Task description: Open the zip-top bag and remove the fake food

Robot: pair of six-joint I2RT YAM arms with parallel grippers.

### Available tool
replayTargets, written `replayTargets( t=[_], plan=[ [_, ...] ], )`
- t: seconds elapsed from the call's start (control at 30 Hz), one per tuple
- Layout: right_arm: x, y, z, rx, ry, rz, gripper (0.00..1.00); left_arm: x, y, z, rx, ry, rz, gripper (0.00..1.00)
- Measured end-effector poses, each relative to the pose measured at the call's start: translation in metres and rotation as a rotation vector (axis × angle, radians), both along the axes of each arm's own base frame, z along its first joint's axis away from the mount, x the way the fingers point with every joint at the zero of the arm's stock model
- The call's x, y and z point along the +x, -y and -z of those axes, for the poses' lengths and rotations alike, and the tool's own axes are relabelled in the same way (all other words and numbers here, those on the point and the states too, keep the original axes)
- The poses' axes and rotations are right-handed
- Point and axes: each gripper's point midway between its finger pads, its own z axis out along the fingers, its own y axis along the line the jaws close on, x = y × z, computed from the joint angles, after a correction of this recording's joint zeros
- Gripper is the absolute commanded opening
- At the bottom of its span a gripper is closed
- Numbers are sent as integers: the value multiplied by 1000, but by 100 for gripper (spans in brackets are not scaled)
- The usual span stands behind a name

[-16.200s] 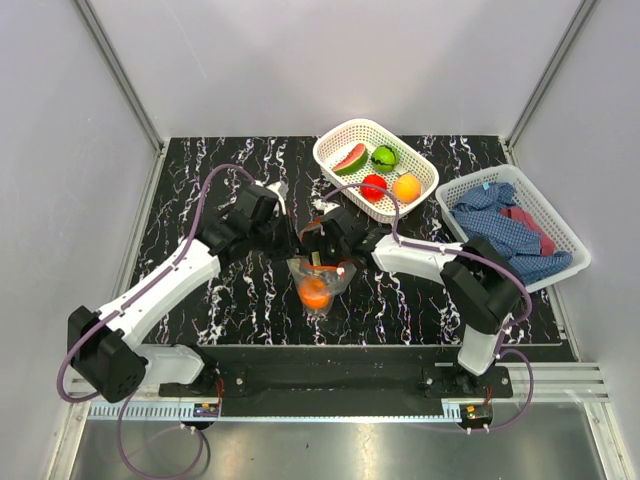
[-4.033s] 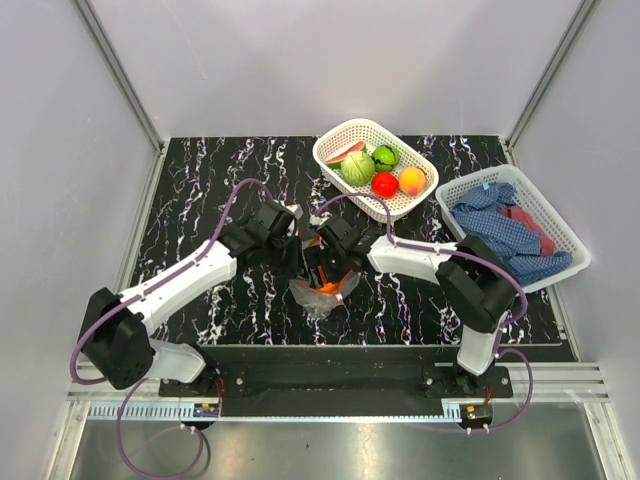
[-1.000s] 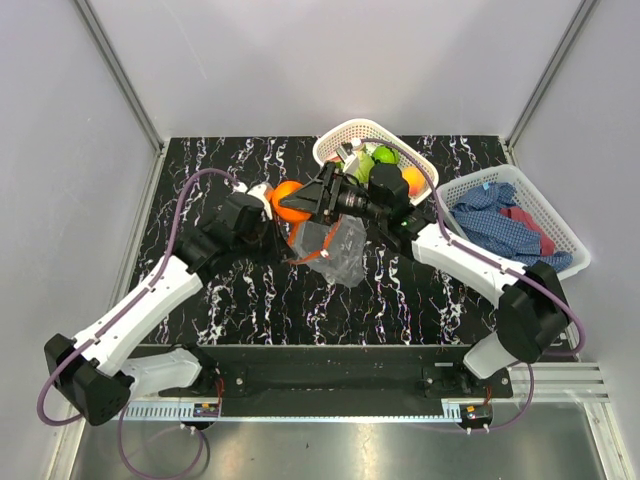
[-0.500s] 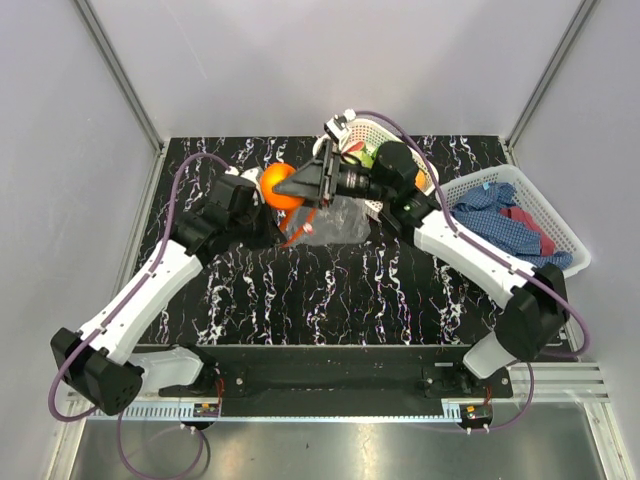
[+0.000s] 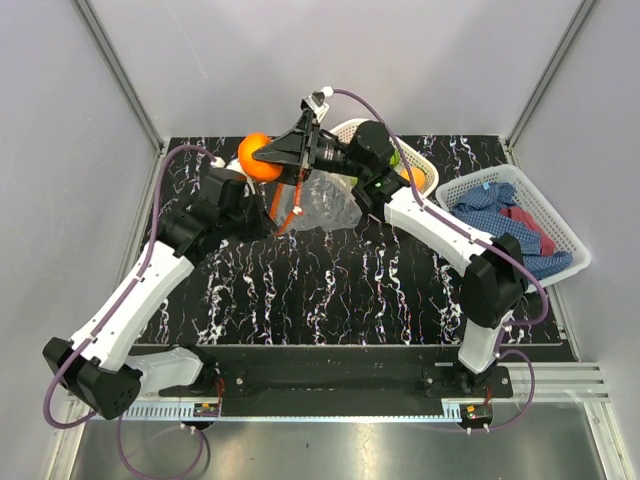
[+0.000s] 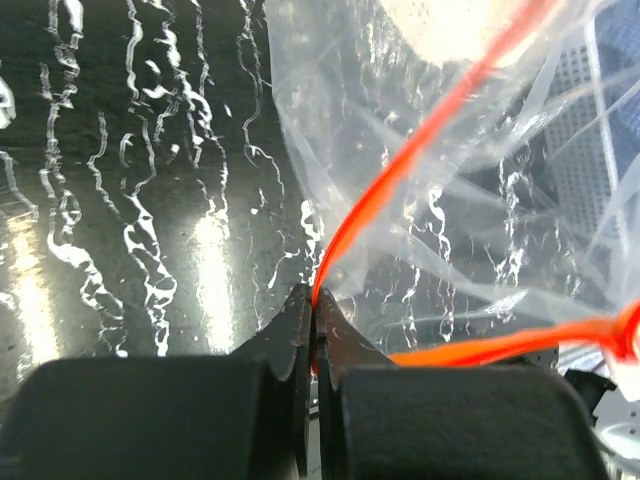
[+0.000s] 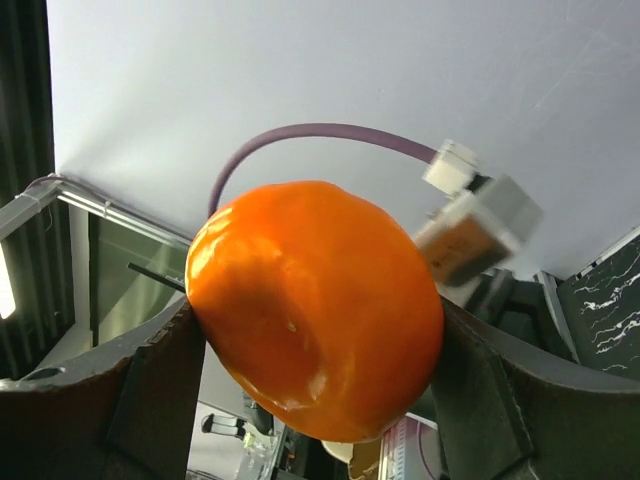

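My right gripper (image 5: 262,156) is shut on an orange ball (image 5: 254,157), held high above the table's back left; in the right wrist view the orange ball (image 7: 315,308) fills the space between my fingers. My left gripper (image 5: 262,222) is shut on the orange-red zip strip (image 6: 400,175) of the clear zip-top bag (image 5: 318,208), which hangs lifted and looks empty. In the left wrist view my left gripper (image 6: 314,305) pinches the strip at its tips. More fake food, a dark green fruit (image 5: 388,155) and an orange ball (image 5: 410,176), lies in the far basket, partly hidden by my right arm.
A white lattice basket (image 5: 425,175) stands at the back, mostly behind my right arm. A second white basket (image 5: 560,230) with blue and red cloths (image 5: 495,215) stands at the right. The table (image 5: 330,290) is black with white marbling.
My right gripper has carried the orange ball up and to the left, out of the bag. My left gripper has raised the bag by its strip toward the back.
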Motion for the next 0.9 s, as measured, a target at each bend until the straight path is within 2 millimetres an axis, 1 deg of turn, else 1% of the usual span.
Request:
replayTargets(
  t=[0.07,0.17,0.3,0.4,0.43,0.5,0.57,0.63,0.7,0.77,0.8,0.83,0.9],
  plan=[
    [-1,-1,6,-3,-5,-1,9,1,-5,-8,3,17,-24,0],
    [-10,-2,20,-20,-24,-24,10,6,-16,-18,8,29,-66,0],
    [-30,5,47,-65,-80,-92,10,23,-34,-18,33,13,-143,0],
    [-37,12,58,-90,-113,-138,11,37,-42,-16,52,5,-177,0],
    [-39,13,59,-94,-119,-152,12,42,-42,-17,56,5,-180,0],
    [-45,17,58,-92,-134,-194,12,50,-41,-19,61,10,-182,0],
    [-55,22,55,-89,-153,-256,12,57,-40,-23,62,21,-183,0],
    [-67,29,52,-81,-164,-320,12,60,-42,-27,69,35,-193,0],
    [-73,34,52,-85,-155,-360,12,62,-46,-30,87,51,-202,0],
    [-71,38,58,-123,-161,-355,13,64,-54,-32,116,73,-219,0],
    [-65,40,63,-146,-153,-330,13,64,-59,-32,140,79,-231,0],
    [-58,43,68,-179,-154,-299,13,63,-65,-33,167,88,-245,0],
    [-34,51,73,-234,-152,-210,13,59,-77,-32,213,106,-267,0]
  ],
)
